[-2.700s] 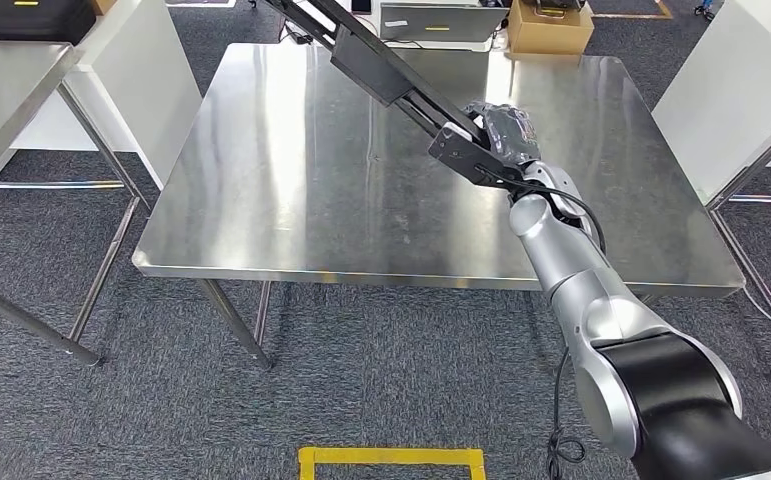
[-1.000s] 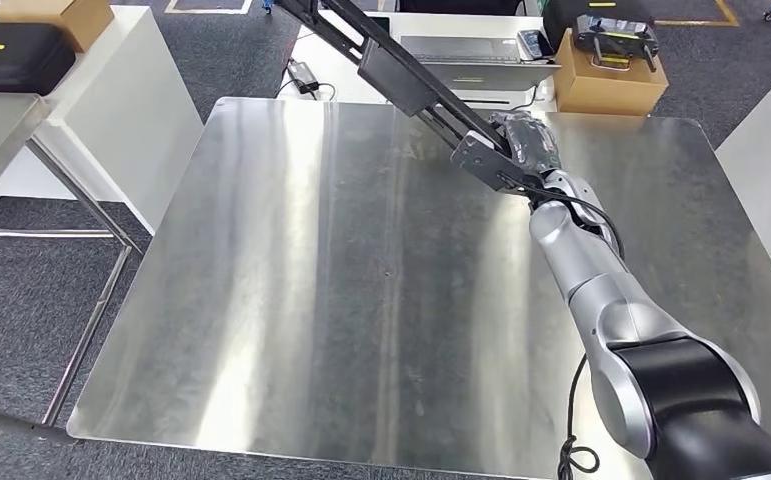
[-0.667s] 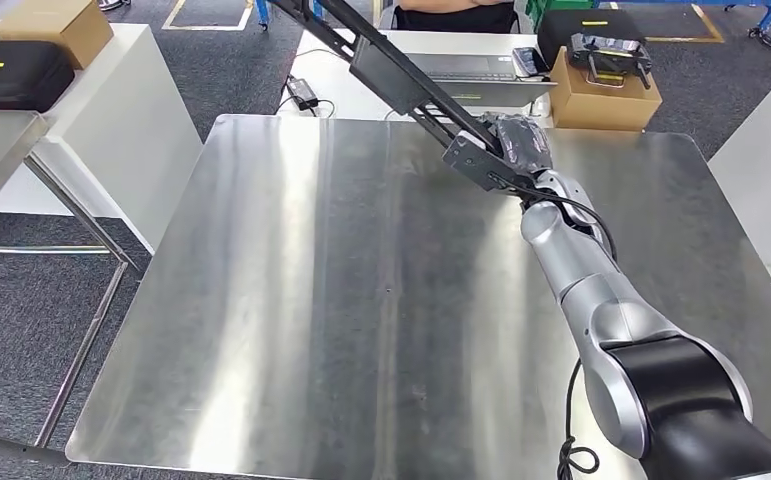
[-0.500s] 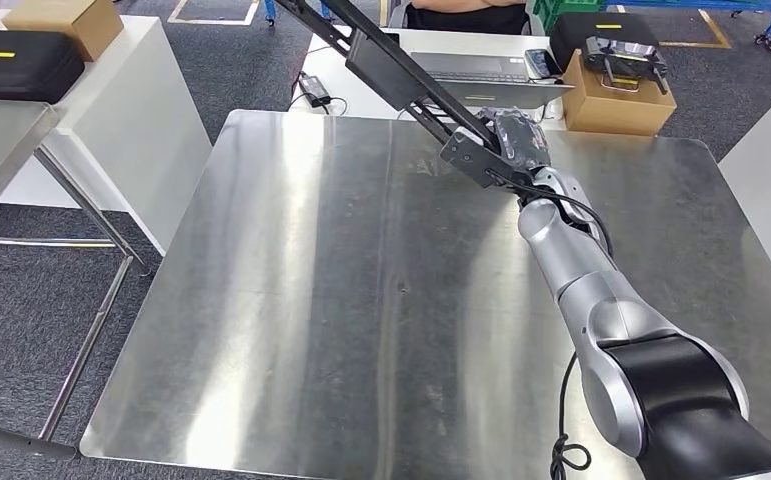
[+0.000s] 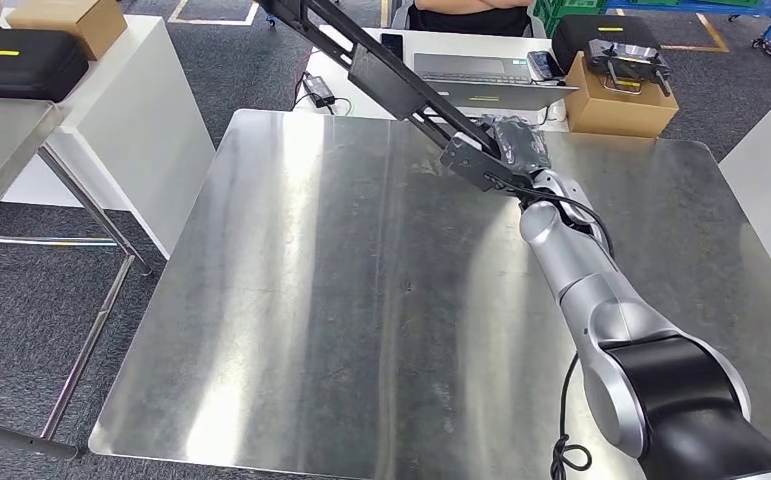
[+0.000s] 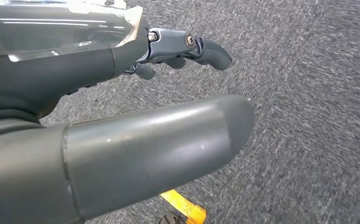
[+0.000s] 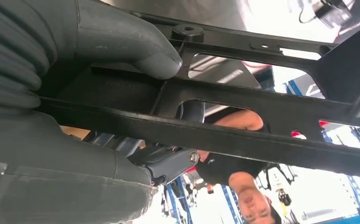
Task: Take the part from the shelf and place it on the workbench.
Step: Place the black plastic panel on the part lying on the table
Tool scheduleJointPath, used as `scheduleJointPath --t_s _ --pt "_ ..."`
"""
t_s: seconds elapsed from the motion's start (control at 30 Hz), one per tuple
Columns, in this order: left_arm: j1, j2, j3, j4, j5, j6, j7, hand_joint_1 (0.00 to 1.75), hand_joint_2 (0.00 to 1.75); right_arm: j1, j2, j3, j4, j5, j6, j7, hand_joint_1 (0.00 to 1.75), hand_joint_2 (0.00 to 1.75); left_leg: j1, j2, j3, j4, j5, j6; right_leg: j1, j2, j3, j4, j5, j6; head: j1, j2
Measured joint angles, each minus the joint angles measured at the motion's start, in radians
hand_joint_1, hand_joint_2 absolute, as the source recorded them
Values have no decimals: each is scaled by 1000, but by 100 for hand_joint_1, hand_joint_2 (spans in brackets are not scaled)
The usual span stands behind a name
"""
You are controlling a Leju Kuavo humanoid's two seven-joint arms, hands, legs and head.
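A long black metal frame part (image 5: 391, 80) with cut-outs slants above the steel workbench (image 5: 341, 300), running from the table's far right up past the picture's top. My right hand (image 5: 519, 148) grips its lower end over the bench's far side. In the right wrist view the thumb (image 7: 122, 42) lies on the part (image 7: 243, 126), with darker fingers (image 7: 168, 161) wrapped beneath its bars. My left hand (image 6: 178, 51) hangs over grey carpet, its fingers curled in and holding nothing.
Beyond the bench stands a white table with a laptop (image 5: 476, 75), a cardboard box (image 5: 616, 100) and a seated person (image 5: 461, 15). A second steel table (image 5: 1, 150) and a black case (image 5: 21, 60) are at the left. Yellow floor tape (image 6: 185, 210) marks the carpet.
The camera has come closer to the workbench, which now spreads right below me. My right hand keeps holding the black part at the same slant over the far side.
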Motion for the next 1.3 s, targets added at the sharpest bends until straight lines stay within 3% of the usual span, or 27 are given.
scheduleJointPath --t_s 0.87,1.13,1.3 --pt "0 -1 2 0 8 -3 -4 0 0 25 -2 12 74 61 37 23 175 175 5 0 0 0 0 0 2 0 -1 0 0 0 0 0" --pt "-4 -2 20 0 21 -41 -7 0 0 24 20 126 196 247 237 129 175 175 8 1 21 -1 -12 -2 2 0 8 -4 -15 -2 0 0" --pt "-4 -3 22 0 21 -45 -8 0 0 23 29 167 222 265 256 145 175 175 9 -1 35 -2 -17 -4 2 -3 24 -5 -20 -1 0 0"
